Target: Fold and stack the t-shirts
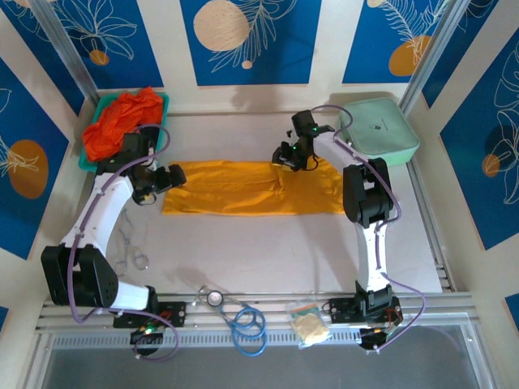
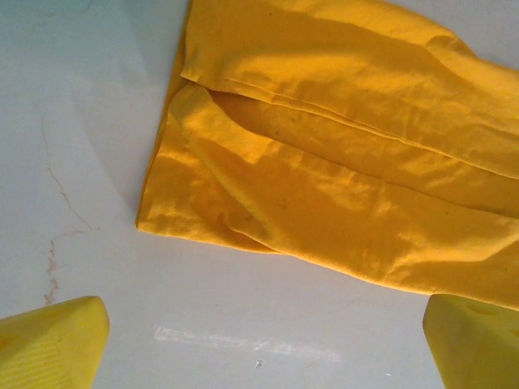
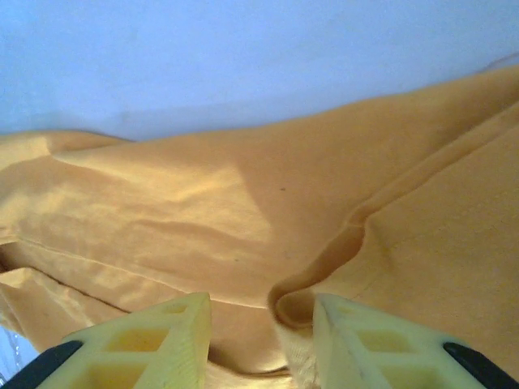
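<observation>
Right wrist view shows a raised fold of golden mustard-yellow cloth t-shirt (image 3: 203,203) between half-spread fingers of the right gripper (image 3: 259,306); the left gripper (image 2: 263,328) gapes wide.

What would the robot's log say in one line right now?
yellow t-shirt: folded strip, lying flat | left jaws: open, off its end | right jaws: apart around a fold

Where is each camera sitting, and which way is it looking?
Top external: above and behind the robot, looking down at the table and yellow t-shirt; left arm and right arm show.
Left wrist: on the left arm, looking down at the t-shirt's end; fingertips of the left gripper sit wide apart at the bottom corners.
Right wrist: on the right arm, looking across the cloth; the right gripper straddles a fold.
Shared: both wrist views show that yellow t-shirt.
</observation>
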